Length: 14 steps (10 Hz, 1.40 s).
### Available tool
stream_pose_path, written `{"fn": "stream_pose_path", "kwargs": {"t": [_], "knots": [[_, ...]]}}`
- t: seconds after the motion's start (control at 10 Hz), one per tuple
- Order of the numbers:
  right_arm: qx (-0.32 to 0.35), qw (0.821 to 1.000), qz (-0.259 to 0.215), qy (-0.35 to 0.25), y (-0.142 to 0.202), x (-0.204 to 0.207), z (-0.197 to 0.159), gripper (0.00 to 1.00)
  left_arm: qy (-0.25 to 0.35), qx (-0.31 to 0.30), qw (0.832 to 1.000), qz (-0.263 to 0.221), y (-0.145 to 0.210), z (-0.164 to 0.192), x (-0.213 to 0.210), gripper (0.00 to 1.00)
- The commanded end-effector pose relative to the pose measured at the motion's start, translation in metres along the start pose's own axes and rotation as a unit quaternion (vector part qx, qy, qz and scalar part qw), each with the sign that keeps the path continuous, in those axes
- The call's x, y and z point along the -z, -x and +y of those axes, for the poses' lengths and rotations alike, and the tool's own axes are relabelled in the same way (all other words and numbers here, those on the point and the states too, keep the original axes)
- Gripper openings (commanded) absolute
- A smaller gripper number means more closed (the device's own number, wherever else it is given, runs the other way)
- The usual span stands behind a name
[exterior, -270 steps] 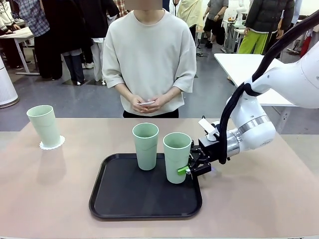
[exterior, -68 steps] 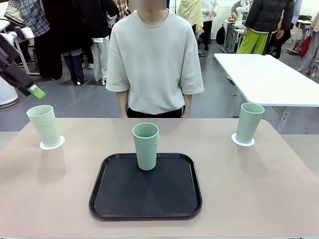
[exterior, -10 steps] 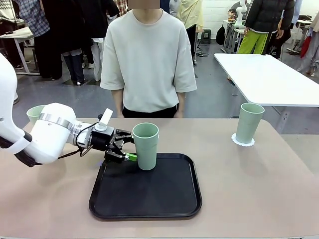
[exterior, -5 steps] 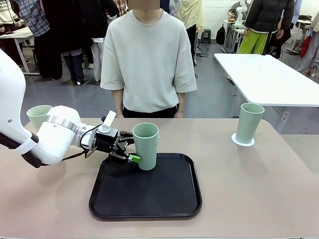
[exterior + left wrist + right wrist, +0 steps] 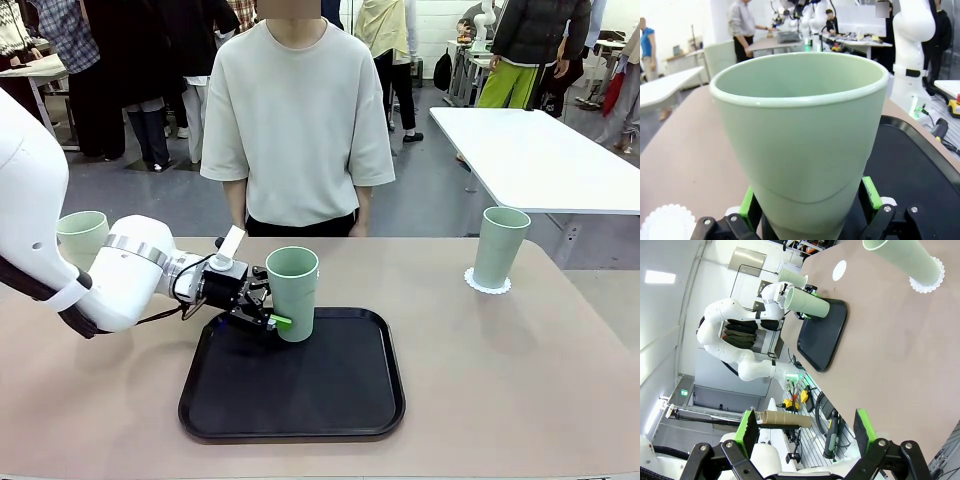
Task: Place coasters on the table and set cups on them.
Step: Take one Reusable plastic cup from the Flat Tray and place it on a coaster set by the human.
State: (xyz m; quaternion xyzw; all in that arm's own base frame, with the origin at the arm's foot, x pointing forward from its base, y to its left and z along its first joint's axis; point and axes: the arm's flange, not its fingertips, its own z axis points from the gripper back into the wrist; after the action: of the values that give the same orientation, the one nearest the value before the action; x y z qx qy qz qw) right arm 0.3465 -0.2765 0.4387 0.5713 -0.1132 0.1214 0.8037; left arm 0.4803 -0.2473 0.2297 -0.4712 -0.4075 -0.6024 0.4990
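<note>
Starting at the left of the front view, a mint-green cup (image 5: 82,238) stands upright near the table's left edge, its lower part hidden behind the white left arm (image 5: 60,240). That arm comes in from the left frame edge and reaches toward the centre, carrying the left gripper (image 5: 274,309) low against the middle cup (image 5: 292,292). This cup stands upright on the black tray (image 5: 300,395), close to the tray's far rim, its long axis vertical and its open mouth pointing up. In the left wrist view the cup (image 5: 799,140) sits between the two green pads (image 5: 869,192), which flank its narrow lower body on either side; whether they press it or only bracket it cannot be told. A scalloped white coaster (image 5: 667,223) lies on the tan table (image 5: 685,150) at the lower left of that view, beside the tray's edge.

Most of the tray ahead of and to the right of the middle cup is bare black surface, and the table (image 5: 500,380) runs open between the tray's right rim and the right cup (image 5: 499,246). That cup stands upright on its own coaster (image 5: 487,284) near the table's far right edge.

In the right wrist view the right gripper (image 5: 803,429) hangs high with its fingers spread wide apart, gripping nothing.
</note>
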Motion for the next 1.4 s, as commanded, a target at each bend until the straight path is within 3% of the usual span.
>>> {"fn": "stream_pose_path", "kwargs": {"t": [0.0,0.3,0.4,0.6,0.7,0.9,1.3], "knots": [[0.004,1.000,-0.005,-0.002,0.001,0.002,0.002,1.00,-0.003,0.024,1.000,-0.001,0.005,0.004,0.010,1.00],[0.004,1.000,-0.005,-0.002,0.001,0.002,0.002,1.00,-0.002,0.036,0.999,-0.003,0.003,0.002,0.011,0.15],[0.004,1.000,-0.005,-0.002,0.001,0.002,0.002,1.00,-0.003,0.030,1.000,-0.001,0.003,0.002,0.011,0.00],[0.004,1.000,-0.005,-0.002,0.001,0.002,0.002,1.00,-0.001,0.023,1.000,-0.001,0.003,0.003,0.012,0.00],[0.004,1.000,-0.005,-0.002,0.001,0.002,0.002,1.00,0.002,0.020,1.000,0.002,0.002,0.002,0.012,0.25],[0.004,1.000,-0.005,-0.002,0.001,0.002,0.002,1.00,0.011,0.001,1.000,-0.013,-0.024,-0.009,0.006,0.25],[0.004,1.000,-0.005,-0.002,0.001,0.002,0.002,1.00,0.014,0.026,0.999,0.016,-0.131,-0.043,-0.019,0.25]]}}
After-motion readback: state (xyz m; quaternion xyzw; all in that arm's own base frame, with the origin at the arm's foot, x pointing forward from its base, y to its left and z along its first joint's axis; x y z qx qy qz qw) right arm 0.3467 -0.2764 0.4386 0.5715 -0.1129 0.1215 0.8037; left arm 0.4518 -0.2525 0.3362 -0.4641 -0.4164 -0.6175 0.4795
